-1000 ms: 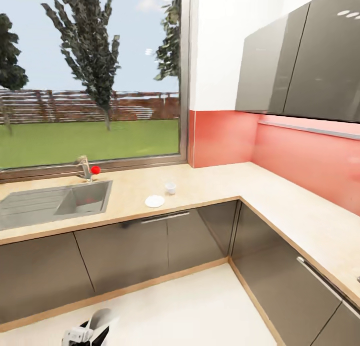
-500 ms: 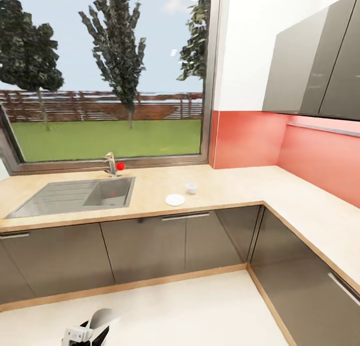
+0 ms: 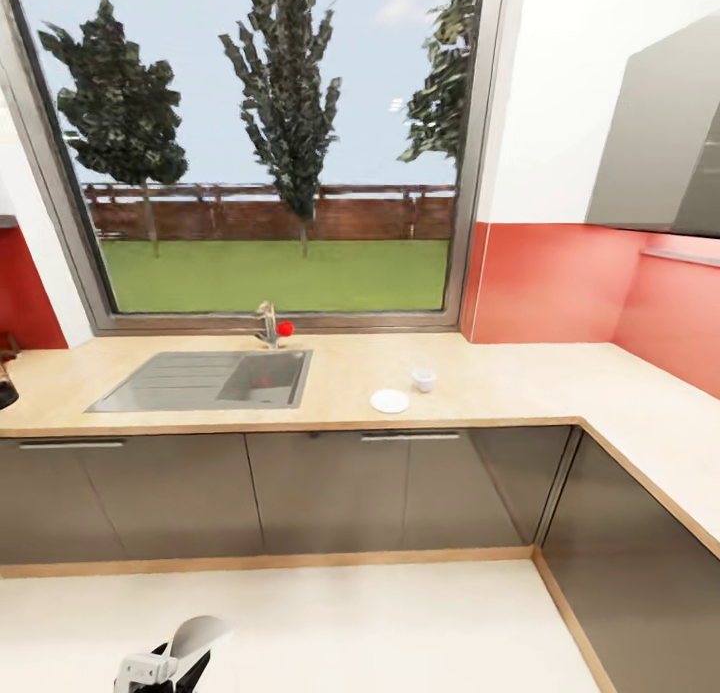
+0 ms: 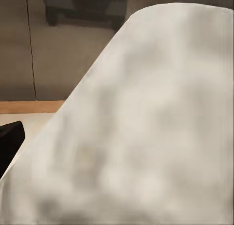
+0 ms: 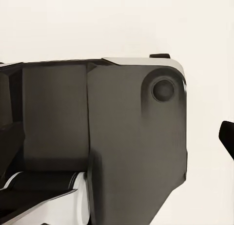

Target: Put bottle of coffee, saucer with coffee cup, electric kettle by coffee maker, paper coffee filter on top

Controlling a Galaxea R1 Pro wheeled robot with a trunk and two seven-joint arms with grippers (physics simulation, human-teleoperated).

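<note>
The light wood countertop [image 3: 500,388] runs under the window and turns a corner at the right. On it lies the white saucer [image 3: 389,401], and the small white coffee cup [image 3: 424,379] stands just beside it on the bare wood, to its right and a little further back. Low at the picture's bottom edge, my left gripper [image 3: 165,666] is shut on the white paper coffee filter [image 3: 197,635], which looms large and blurred in the left wrist view [image 4: 146,137]. In the right wrist view one dark fingertip [image 5: 227,136] pokes in beside the robot's dark body.
An inset steel sink [image 3: 210,379] with a tap and a red knob [image 3: 285,328] sits left of the saucer. Grey cabinet fronts [image 3: 330,488] stand below. A dark object [image 3: 5,385] shows at the counter's far left edge. Pale floor lies between me and the cabinets.
The whole head view has swung left, so the camera moved: sink, saucer and cup sit further right in the picture, and the left backsplash has come into sight. The held filter stays put.
</note>
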